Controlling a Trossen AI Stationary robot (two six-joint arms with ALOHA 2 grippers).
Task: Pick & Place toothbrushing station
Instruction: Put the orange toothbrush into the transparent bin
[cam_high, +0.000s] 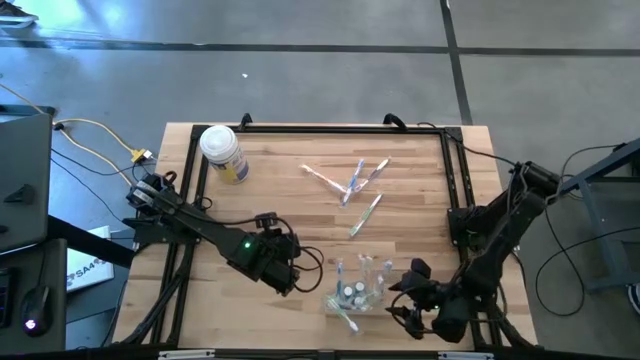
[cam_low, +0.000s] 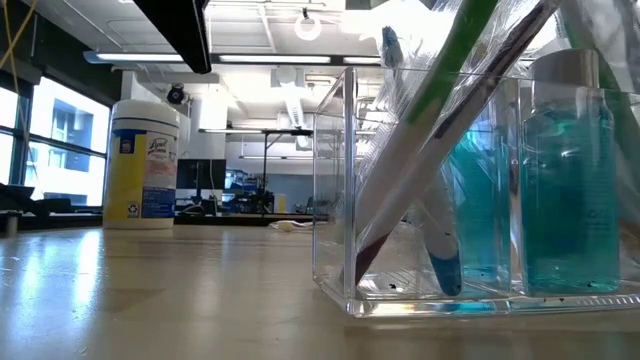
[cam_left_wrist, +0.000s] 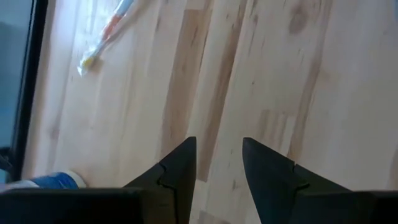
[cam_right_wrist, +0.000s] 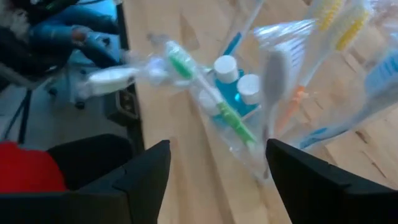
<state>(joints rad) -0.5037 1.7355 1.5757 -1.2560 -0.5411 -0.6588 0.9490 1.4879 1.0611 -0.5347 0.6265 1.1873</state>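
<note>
My left gripper (cam_high: 296, 270) hangs well above the front middle of the wooden table (cam_high: 300, 215), its two fingers (cam_left_wrist: 180, 171) a little apart with only bare boards between them. My right gripper (cam_high: 405, 300) sits at the front right, just beside the clear holder (cam_high: 358, 293), its fingers (cam_right_wrist: 146, 171) spread wide and closed on nothing. The holder stands near the front edge, between my two grippers, and I count about four wrapped toothbrushes (cam_high: 364, 268) leaning up out of it, one more (cam_high: 346, 320) lying at its front corner, and about three small white-capped bottles (cam_high: 352, 292) of blue liquid inside; from table height I can see two of those bottles (cam_low: 565, 170) and a green-handled brush (cam_low: 450, 90) slanting through the clear wall. Farther back on the table lie loose toothbrushes: a crossed cluster (cam_high: 350, 180) of about three, and one alone (cam_high: 365, 215) nearer the holder. One white-lidded jar (cam_high: 223, 152) with a yellow label stands at the back left corner. The table is pale butcher-block wood with a black frame round it, standing on a grey concrete floor (cam_high: 320, 70); cables trail off to the left. Beyond the table is a workshop room (cam_low: 240, 150) with windows on the left and ceiling lights.
</note>
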